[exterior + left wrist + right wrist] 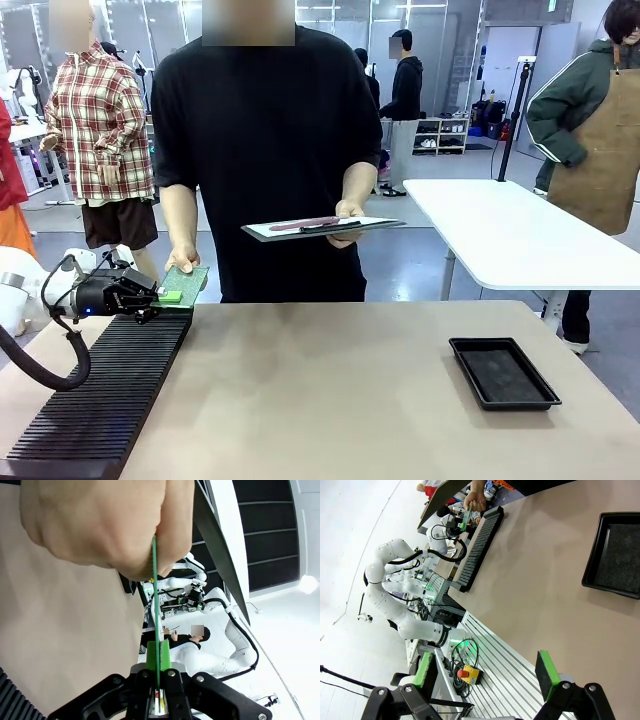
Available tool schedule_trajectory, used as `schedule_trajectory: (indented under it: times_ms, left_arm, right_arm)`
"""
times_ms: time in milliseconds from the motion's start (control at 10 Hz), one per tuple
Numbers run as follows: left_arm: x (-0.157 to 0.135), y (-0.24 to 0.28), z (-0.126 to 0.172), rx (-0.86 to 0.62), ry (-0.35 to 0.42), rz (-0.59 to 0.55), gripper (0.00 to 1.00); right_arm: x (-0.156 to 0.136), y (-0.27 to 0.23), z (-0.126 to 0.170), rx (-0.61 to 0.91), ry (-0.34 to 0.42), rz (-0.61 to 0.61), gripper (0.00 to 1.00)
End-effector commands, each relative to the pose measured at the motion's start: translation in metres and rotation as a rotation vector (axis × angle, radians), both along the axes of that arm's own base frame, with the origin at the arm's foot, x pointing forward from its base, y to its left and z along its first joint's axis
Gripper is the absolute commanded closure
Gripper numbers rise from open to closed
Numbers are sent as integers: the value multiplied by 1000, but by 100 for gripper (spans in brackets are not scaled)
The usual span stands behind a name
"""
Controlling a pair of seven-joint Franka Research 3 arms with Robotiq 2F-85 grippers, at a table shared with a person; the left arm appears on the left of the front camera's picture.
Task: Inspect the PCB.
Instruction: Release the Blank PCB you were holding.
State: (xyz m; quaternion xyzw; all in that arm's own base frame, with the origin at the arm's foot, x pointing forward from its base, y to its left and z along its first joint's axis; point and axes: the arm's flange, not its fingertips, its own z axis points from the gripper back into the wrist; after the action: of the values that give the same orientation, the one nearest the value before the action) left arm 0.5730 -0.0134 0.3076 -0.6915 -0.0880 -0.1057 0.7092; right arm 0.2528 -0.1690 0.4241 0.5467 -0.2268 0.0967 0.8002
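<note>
A beige tabletop (350, 400) takes up the lower part of the front view, with an open workshop floor and a white table (500, 230) behind it. A person (265, 150) in a black shirt stands at the far edge, holding a dark clipboard (320, 227) level at mid-frame. At the left of the frame the white left arm reaches in low and level. Its wrist is turned so that the left hand (168, 295) points toward the right, above the far end of a black ribbed rack (110, 390). This hand is clamped on the near end of the PCB (186, 281), which is tilted and held off the tabletop at the left of the frame. The person's hand (182, 260) grips the far end from above. In the left wrist view the PCB is seen edge-on, a thin green line rising from between the closed green pads (150, 655) to the person's hand at the top of the frame. The right hand (485, 672) faces across the tabletop from its near side, fingers well apart with nothing between them. A black tray (615, 555) lies at the upper right of that view.
</note>
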Motion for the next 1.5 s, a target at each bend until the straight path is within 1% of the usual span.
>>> schedule_trajectory:
  times_ms: [0, 700, 800, 900, 1000, 1100, 1200, 1300, 1400]
  left_arm:
    - [0, -2, 0, -2, 0, -3, 97]
    - [0, 0, 0, 0, 0, 0, 97]
    - [-1, 0, 3, -13, 0, -11, 67]
    - [-2, 1, 3, -17, -3, -11, 69]
    - [-3, 1, 2, -12, 0, -1, 39]
    - [-4, 1, 2, -10, 1, -4, 41]
    - [-4, 0, 2, -8, -6, 1, 11]
    - [-4, -1, 1, -12, -7, -4, 13]
    - [-3, -3, 0, -16, -8, -8, 0]
  right_arm:
    - [2, -2, 2, 4, -22, 2, 0]
    - [2, -2, 2, 4, -22, 2, 0]
    - [2, -2, 2, 4, -22, 2, 0]
    - [2, -2, 2, 4, -22, 2, 0]
    - [2, -2, 2, 4, -22, 2, 0]
    - [2, -2, 2, 4, -22, 2, 0]
    - [2, -2, 2, 4, -22, 2, 0]
    - [2, -2, 2, 4, -22, 2, 0]
    - [2, -2, 2, 4, -22, 2, 0]
